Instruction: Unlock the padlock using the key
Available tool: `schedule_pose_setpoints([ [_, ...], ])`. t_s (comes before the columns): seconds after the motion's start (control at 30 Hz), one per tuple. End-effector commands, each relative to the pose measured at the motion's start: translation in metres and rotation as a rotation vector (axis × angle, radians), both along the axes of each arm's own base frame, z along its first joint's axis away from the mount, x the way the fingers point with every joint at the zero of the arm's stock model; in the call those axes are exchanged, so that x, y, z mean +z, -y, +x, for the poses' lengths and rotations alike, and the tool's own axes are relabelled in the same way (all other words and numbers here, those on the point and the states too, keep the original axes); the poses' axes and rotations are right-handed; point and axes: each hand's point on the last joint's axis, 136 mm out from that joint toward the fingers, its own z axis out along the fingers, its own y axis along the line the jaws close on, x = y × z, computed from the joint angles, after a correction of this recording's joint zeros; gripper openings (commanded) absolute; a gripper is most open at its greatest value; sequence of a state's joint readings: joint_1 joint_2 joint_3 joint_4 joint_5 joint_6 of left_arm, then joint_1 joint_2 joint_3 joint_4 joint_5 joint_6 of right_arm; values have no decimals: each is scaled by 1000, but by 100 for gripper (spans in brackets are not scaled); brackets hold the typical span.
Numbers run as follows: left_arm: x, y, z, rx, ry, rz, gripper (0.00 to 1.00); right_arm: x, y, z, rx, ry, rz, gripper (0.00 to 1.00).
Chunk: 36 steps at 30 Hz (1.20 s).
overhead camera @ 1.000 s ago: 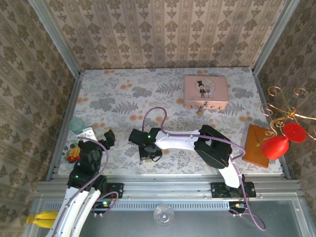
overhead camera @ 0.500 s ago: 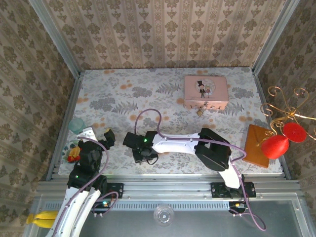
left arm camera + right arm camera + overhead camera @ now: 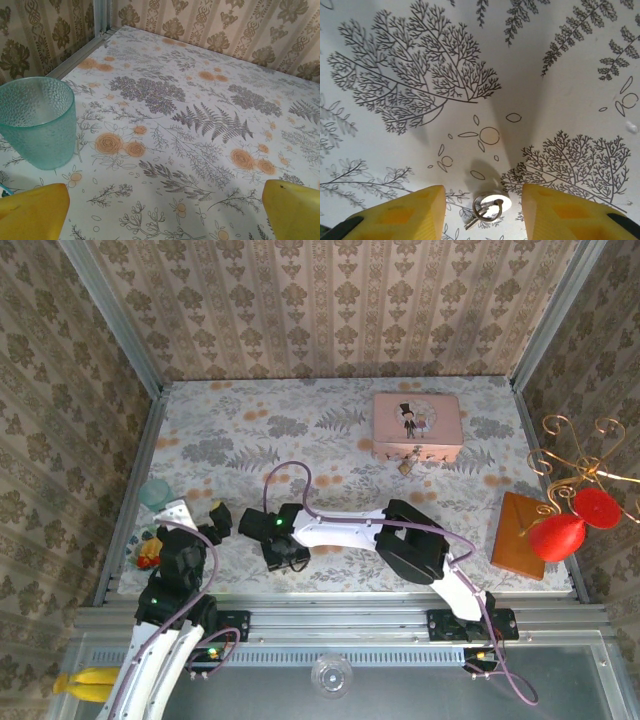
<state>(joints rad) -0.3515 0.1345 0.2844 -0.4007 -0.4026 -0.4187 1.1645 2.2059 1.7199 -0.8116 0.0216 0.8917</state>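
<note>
Left: we list a green cup near the left gripper, fingers spread wide, grasping nothing.

Centre: the right gripper, jaws parted, straddles the key, which lies flat and untouched on the table.

Right: the padlock sits at the near face of the pink tin, well apart from the key.

Risk, as we judge it: closing on so thin a key may skid it away or catch it crooked, unfit for the keyhole.
</note>
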Motion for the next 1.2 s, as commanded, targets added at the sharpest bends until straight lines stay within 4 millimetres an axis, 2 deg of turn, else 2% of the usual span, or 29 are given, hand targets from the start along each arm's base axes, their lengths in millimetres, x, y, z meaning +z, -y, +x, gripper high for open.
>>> schedule_pose_setpoints([
  [0.0,12,-7,-4,30,26,4,100,-4,6,-4,17,-23,-68,45],
  [0.13,11,-10,-5,47,21,9,100,-6,5,-5,30,-26,-91,43],
  [0.37,12,-14,-7,64,33,4,100,-15,21,-8,46,-28,-201,38],
  [0.63,12,-14,-7,64,33,6,100,-18,21,-9,52,-28,-202,31],
  [0.83,12,-14,-7,65,35,4,100,-14,22,-7,45,-13,-198,26],
  [1.17,12,-14,-7,63,35,3,100,-2,27,-1,16,37,-177,24],
])
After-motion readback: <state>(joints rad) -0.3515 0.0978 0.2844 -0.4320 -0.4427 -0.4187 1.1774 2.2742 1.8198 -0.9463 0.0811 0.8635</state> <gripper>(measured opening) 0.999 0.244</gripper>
